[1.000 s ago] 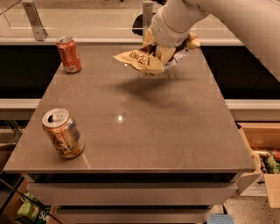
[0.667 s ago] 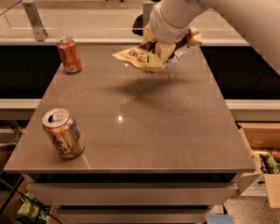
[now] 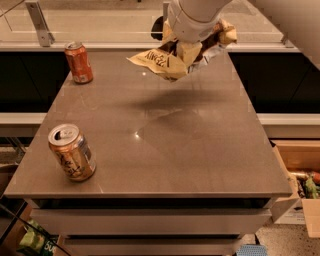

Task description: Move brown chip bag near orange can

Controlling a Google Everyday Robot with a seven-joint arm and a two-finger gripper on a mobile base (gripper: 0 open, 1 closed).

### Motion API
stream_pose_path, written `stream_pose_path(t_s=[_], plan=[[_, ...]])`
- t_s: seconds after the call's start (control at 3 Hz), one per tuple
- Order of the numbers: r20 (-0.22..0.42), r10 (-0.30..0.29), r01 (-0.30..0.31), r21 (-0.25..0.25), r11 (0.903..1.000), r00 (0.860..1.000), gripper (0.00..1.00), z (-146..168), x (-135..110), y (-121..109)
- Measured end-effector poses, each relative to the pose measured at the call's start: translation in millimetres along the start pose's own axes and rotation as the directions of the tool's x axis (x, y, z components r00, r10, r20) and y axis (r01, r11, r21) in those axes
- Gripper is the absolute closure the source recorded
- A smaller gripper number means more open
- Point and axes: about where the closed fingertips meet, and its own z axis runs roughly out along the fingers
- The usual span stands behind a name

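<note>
The gripper [image 3: 192, 50] is seen at top centre of the view, above the far part of the table [image 3: 210, 150], at the end of a white arm [image 3: 197, 15] that comes in from the upper right. The fingers are mostly hidden by the arm & crumpled foil, but they are clamped on the brown chip bag [image 3: 159, 61], which is bunched up around them. The bag is held clear of the tabletop: a soft shadow [image 3: 170, 102] is cast on the surface below it, w/ no contact. Its cream-yellow end w/ dark lettering sticks out to the left & is tilted slightly down; the rest is crushed up by the wrist.

The orange can [image 3: 72, 152], pale golden w/ a silver top, is stood near the front-left corner of the table, well apart from the bag, diagonally across the surface. A 2nd can, the red-orange can [image 3: 79, 62], is stood at the far-left corner, nearer the bag but not touching it. A cardboard box [image 3: 299, 155] w/ misc. items is seen low at the right of the table.
</note>
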Motion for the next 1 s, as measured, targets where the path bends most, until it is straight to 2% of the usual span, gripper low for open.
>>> stream_pose_path(t_s=[1.0], plan=[[-0.071, 0.093, -0.090, 0.052, 0.9946, 0.993, 1.00, -20.2, -36.6, 30.2]])
